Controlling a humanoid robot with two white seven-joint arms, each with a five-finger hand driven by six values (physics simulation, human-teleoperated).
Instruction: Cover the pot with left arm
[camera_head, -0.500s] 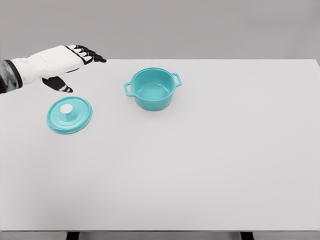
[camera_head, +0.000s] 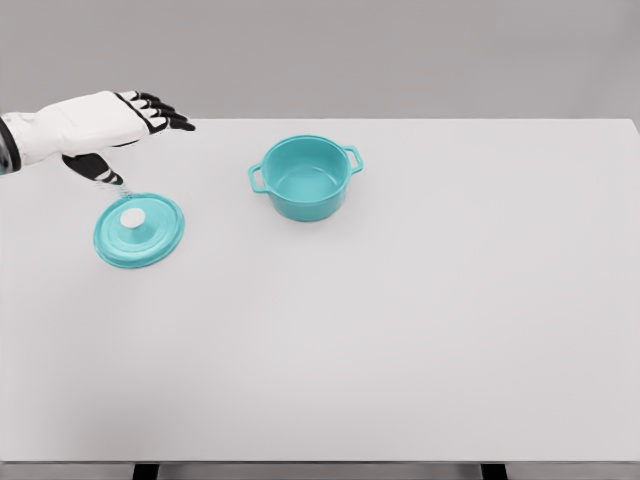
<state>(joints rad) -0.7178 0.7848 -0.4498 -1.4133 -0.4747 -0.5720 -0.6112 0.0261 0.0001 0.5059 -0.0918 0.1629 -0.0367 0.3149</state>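
- A wide white worktop (camera_head: 400, 330) is seen from above in the head view, with a plain grey wall behind it.
- A teal pot (camera_head: 305, 178) is placed upright on the worktop, left of the middle and toward the far edge. It is uncovered, and its bare teal inside is shown.
- Two small loop handles are carried on the pot's rim, one at the near left and one at the far right.
- A teal lid (camera_head: 139, 230) is laid flat on the worktop, well apart from the pot, to its left and somewhat nearer the camera.
- A white knob (camera_head: 132, 217) is set at the lid's centre and faces up.
- The left robot hand (camera_head: 105, 130) is brought in from the picture's left edge on a white arm and is held over the worktop, just beyond the lid's far rim.
- Its black-tipped fingers (camera_head: 165, 112) are stretched out to the right, loosely spread, and nothing is gripped by them.
- The thumb (camera_head: 95, 168) is turned down toward the lid; its tip is seen just above the lid's far edge, though whether the rim is touched cannot be judged from this angle.
- The lid's knob is left uncovered by the hand.
- Dark table legs (camera_head: 145, 470) are glimpsed beneath the near edge of the worktop.
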